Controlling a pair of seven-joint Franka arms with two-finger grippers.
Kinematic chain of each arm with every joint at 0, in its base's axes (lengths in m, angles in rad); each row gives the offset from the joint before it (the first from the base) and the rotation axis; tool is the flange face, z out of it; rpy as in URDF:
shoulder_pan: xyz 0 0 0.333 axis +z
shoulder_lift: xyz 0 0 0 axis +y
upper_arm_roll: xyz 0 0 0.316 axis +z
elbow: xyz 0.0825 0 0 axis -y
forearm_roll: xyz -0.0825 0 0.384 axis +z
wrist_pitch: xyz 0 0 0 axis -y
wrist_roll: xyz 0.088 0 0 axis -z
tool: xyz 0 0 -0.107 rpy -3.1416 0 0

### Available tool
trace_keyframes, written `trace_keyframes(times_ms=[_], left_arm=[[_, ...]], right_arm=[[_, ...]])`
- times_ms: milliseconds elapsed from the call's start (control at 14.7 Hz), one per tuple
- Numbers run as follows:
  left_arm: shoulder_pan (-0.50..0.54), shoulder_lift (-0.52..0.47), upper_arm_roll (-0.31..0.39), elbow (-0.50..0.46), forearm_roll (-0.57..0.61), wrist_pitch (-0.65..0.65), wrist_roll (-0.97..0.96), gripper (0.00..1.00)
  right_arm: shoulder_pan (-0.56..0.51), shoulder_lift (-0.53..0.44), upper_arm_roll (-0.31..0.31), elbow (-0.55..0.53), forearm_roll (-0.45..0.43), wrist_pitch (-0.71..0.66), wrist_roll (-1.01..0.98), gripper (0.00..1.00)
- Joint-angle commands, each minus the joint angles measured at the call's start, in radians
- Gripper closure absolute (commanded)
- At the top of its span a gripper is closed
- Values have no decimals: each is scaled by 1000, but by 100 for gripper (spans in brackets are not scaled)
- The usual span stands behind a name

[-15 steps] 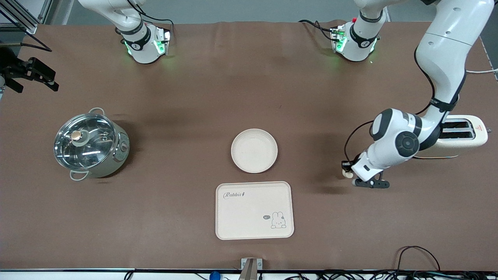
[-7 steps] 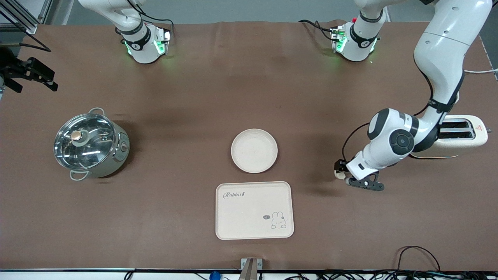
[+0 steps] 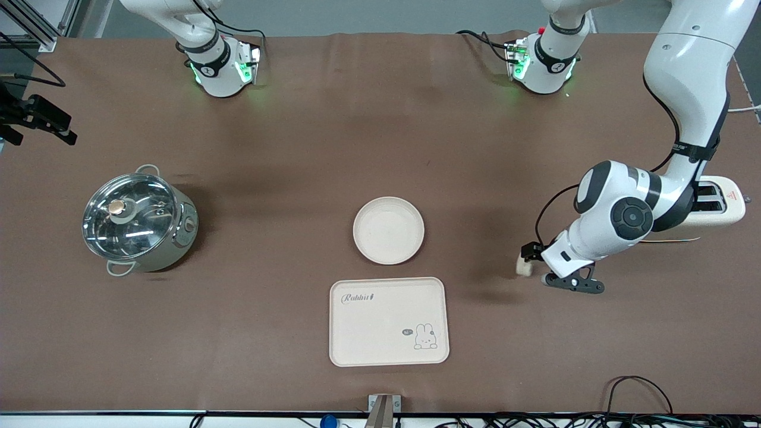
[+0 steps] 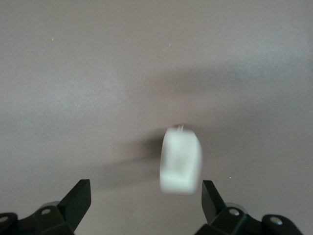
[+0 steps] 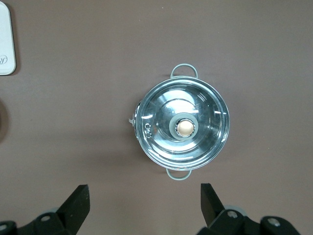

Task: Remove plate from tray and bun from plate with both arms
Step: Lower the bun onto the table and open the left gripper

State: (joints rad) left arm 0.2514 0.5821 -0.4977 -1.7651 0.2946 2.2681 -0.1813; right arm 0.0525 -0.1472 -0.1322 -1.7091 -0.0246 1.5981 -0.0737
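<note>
Counting plates: one plate (image 3: 388, 230), frame centre
Buns: one bun (image 3: 524, 266), blurred, centre-right
Left gripper (image 4: 142, 200): wide, holding nothing
Right gripper (image 5: 142, 203): wide, over pot (image 5: 181, 128)

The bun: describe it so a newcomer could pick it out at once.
Start at the toaster at the left arm's end of the table. Just nearer the camera, beside the left gripper, is the bun: a small pale lump, far smaller than the plate.
</note>
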Motion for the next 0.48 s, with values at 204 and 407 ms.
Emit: trace_keyframes(times_ms=[204, 407], left_arm=[[17, -16, -15, 6, 18, -10, 0, 0], [11, -154, -42, 50, 9, -135, -3, 0]], right_arm=[[-13, 9, 5, 17, -15, -17, -3, 0], [-11, 9, 5, 17, -15, -20, -3, 0]])
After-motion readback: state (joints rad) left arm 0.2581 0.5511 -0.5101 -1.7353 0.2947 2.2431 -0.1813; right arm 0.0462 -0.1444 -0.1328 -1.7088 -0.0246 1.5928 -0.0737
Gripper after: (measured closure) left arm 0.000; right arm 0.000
